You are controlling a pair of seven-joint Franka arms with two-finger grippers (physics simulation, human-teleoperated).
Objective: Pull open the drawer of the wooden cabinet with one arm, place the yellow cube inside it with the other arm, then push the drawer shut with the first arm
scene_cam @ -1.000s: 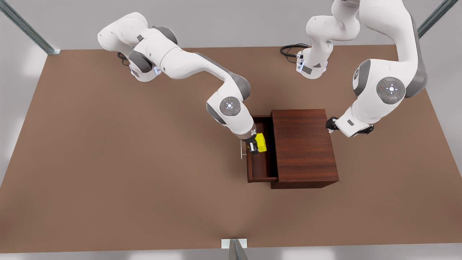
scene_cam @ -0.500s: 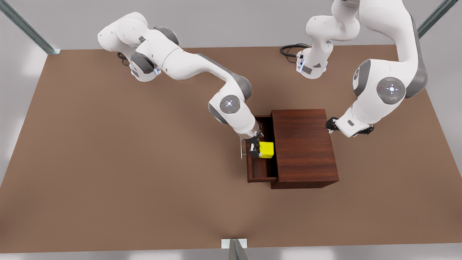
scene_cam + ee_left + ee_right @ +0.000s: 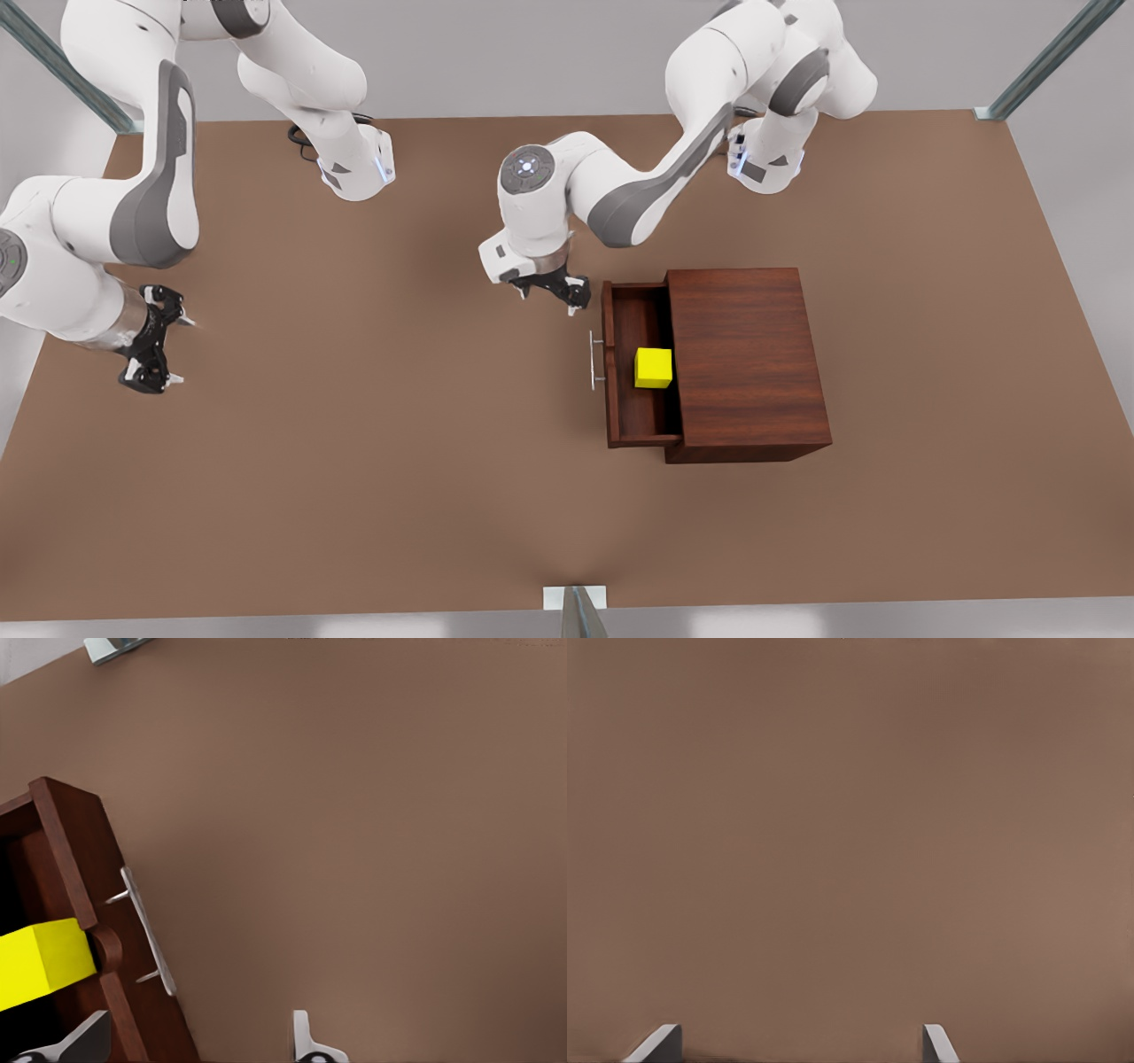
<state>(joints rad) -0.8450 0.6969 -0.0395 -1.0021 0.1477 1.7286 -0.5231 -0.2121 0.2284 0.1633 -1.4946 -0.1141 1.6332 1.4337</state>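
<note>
The yellow cube (image 3: 653, 368) (image 3: 40, 961) lies free on the floor of the pulled-out drawer (image 3: 610, 390) of the wooden cabinet (image 3: 744, 354). The drawer's silver bar handle (image 3: 592, 360) (image 3: 148, 942) faces the front view's left. My left gripper (image 3: 547, 299) (image 3: 195, 1045) hovers open just off the drawer's far front corner, touching nothing. Far away at the front view's left, my right gripper (image 3: 177, 350) (image 3: 796, 1043) is open and empty above bare table.
The brown table (image 3: 354, 461) spreads wide on all sides of the cabinet. Both arm bases (image 3: 354, 168) stand along the far edge. Metal frame posts (image 3: 576, 611) mark the near edge and the far corners.
The right gripper let go of the cube, which now rests in the drawer, and swung away to the front view's left. The left arm came from behind the cabinet to the drawer's front.
</note>
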